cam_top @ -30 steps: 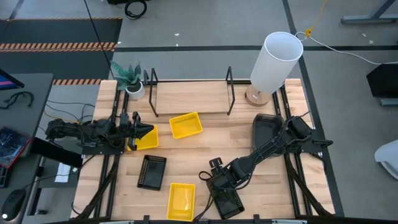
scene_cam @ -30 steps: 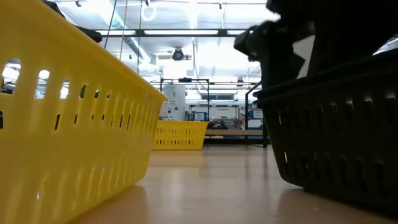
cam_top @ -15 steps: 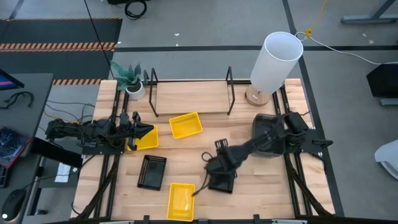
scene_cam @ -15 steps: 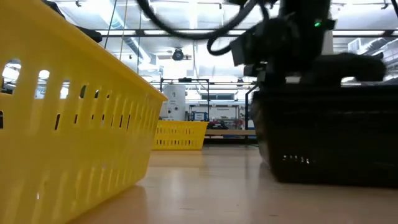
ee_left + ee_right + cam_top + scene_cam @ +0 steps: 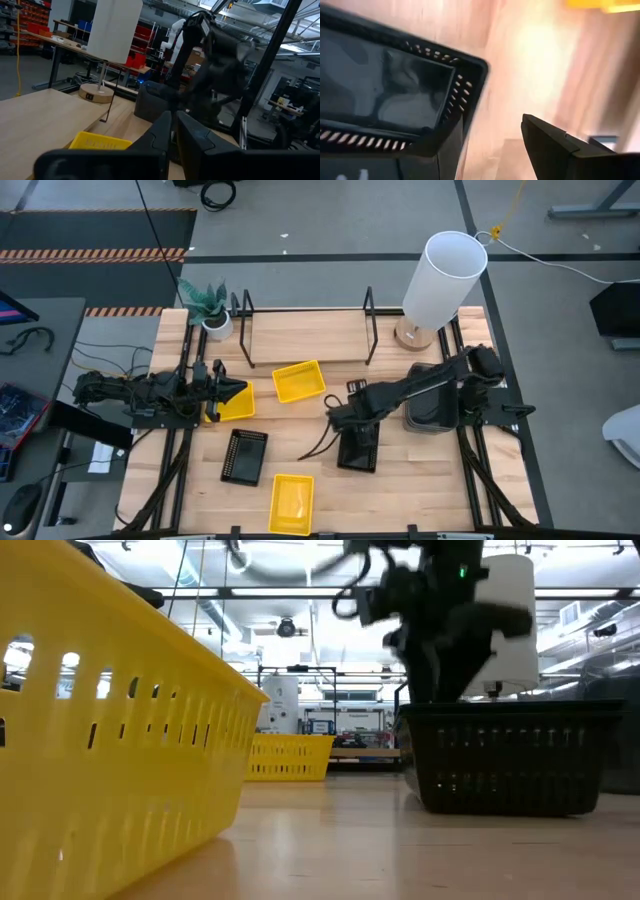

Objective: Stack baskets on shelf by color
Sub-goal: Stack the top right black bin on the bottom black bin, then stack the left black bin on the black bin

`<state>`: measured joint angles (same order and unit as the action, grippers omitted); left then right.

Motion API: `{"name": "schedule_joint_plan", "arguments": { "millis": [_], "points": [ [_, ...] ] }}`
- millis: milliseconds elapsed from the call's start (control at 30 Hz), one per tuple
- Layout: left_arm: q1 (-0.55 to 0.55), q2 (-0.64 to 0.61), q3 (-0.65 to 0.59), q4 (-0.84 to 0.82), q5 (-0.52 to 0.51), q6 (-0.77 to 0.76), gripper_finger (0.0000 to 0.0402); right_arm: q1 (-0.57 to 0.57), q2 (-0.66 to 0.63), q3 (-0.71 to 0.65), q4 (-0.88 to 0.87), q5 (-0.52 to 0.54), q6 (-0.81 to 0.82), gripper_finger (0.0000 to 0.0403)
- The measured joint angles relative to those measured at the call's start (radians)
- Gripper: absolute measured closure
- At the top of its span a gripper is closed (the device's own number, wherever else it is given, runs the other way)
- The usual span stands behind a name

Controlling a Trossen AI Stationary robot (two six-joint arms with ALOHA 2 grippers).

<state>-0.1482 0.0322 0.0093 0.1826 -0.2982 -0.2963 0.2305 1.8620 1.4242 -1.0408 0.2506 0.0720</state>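
My right gripper [image 5: 347, 420] is over the far end of a small black perforated basket [image 5: 360, 448] at mid-table and is open. That basket stands level in the low view [image 5: 510, 762]. My left gripper [image 5: 238, 390] waits shut at the table's left, above a yellow basket [image 5: 230, 404]. A second yellow basket [image 5: 299, 380] lies in front of the shelf [image 5: 305, 342], and a third [image 5: 291, 502] lies at the near edge. Another black basket [image 5: 245, 455] lies near-left. A dark grey basket sits on the right. My right gripper is open over the black basket at its far end, near a corner [image 5: 470, 67], slanting down from the table's right. One finger [image 5: 555, 150] shows outside the basket; the other is lost against the dark plastic. The basket rests on the table.
A tall white lamp [image 5: 442, 280] stands at the far right, beside the shelf's right upright. A small potted plant [image 5: 210, 308] stands at the far left corner. Bare wood shows between the black baskets and along the right near part of the table.
My right gripper has moved from the table's near edge toward the far edge, taking the black basket with it to mid-table. The basket was skewed; now it stands square.
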Motion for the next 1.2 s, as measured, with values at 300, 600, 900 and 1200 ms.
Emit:
{"name": "schedule_joint_plan", "arguments": {
  "millis": [300,600,900,1200],
  "points": [
    [0.000,0.000,0.000,0.000,0.000,0.000,0.0367,0.022,-0.280,-0.038,0.100,0.118,0.025,0.0195],
    [0.000,0.000,0.000,0.001,0.000,0.000,0.0367,0.070,-0.562,-0.306,0.569,0.145,-0.050,0.0195],
    [0.000,0.000,0.000,0.001,0.000,0.000,0.0367,0.140,-0.706,-0.517,0.903,0.150,-0.049,0.0195],
    [0.000,0.001,0.019,0.006,0.022,-0.227,0.0371,0.268,-0.802,-0.570,0.876,0.156,0.014,0.0195]
  ]
}}
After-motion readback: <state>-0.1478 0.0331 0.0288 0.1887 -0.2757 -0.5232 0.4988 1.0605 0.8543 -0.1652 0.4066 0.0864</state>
